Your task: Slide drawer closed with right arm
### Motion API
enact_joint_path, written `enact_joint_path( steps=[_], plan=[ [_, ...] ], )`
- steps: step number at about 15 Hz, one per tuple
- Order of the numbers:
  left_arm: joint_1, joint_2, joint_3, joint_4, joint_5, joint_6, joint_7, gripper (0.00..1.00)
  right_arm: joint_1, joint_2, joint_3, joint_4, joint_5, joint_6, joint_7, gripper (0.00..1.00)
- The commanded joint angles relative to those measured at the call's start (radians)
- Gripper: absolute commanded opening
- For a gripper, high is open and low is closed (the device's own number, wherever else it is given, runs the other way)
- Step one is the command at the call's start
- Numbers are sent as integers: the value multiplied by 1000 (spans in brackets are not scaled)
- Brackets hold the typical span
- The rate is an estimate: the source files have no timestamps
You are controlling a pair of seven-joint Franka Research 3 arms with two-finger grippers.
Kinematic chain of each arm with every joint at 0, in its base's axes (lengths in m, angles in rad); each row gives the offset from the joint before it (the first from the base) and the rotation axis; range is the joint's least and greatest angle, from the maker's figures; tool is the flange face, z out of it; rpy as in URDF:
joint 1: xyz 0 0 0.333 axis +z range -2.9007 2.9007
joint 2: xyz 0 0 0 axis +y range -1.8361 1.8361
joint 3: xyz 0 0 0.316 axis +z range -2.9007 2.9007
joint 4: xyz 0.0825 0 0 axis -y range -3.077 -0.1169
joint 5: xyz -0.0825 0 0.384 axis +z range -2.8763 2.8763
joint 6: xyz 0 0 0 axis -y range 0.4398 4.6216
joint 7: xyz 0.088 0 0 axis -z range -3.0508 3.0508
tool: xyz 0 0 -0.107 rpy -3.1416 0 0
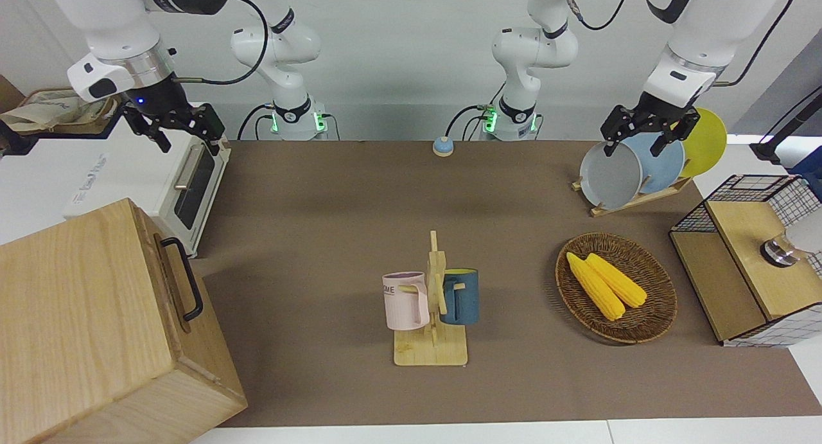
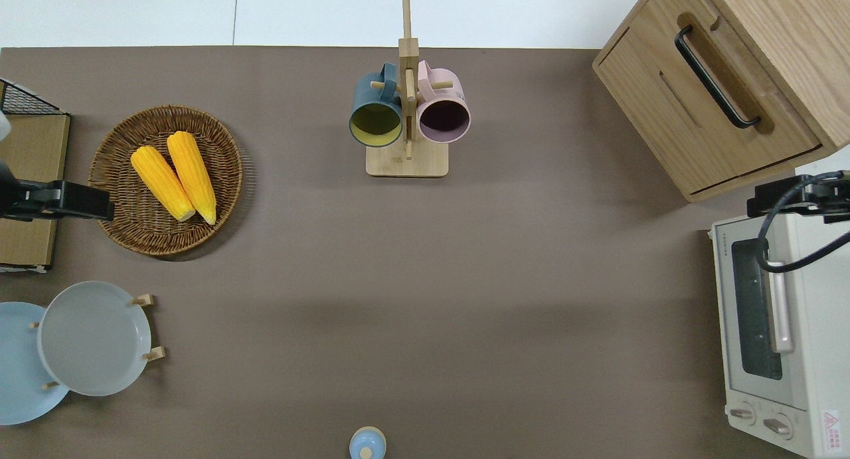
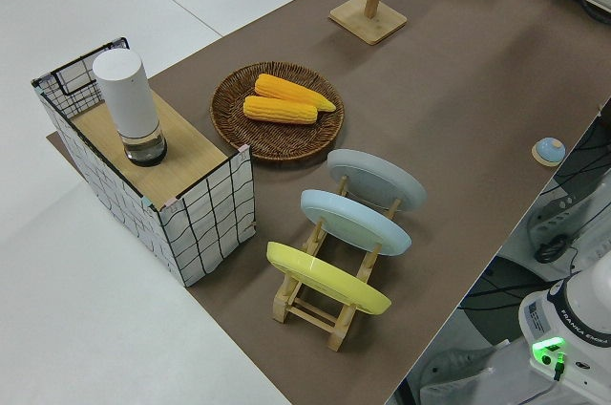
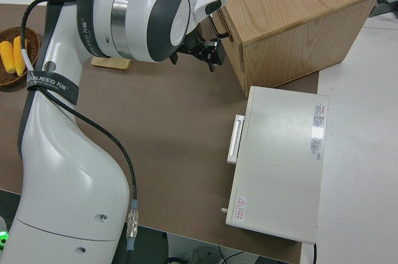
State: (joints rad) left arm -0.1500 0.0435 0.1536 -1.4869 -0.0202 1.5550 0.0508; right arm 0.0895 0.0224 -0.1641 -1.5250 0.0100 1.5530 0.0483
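— where's the wide shallow pale-wood drawer with the black bar handle (image 2: pixel 716 76)? is it closed already?

— it's in the big pale-wood box cabinet (image 1: pixel 77 322) at the right arm's end of the brown surface (image 2: pixel 465 260), around one o'clock looking down from above. from here i can't say whether it sits flush or a little proud.

— and the right arm's black two-finger gripper (image 1: pixel 173 128)?

— up in the air over the corner of the white toaster oven (image 2: pixel 777 333), fingers spread, holding nothing. the other arm's parked.

— so how should it go?

— i'd bring the fingers down square against the drawer front beside the handle, then push straight along the slide. an angled shove could jam it or nudge the whole cabinet.
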Motion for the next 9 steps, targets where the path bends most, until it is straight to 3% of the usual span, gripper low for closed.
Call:
enact_joint_path(
  steps=[1,4,7,9],
  plan=[
    [-17,13,17,20,12,0,8,995,-1,-25,8,-27,-7,7,-13,987],
    [-17,13,17,20,12,0,8,998,-2,-16,8,-6,-22,-40,-16,987],
    [-17,13,17,20,12,0,8,998,1,-13,35,-4,-48,-42,-19,987],
    [-17,13,17,20,12,0,8,995,4,5,37,0,-47,-30,-33,987]
  ],
)
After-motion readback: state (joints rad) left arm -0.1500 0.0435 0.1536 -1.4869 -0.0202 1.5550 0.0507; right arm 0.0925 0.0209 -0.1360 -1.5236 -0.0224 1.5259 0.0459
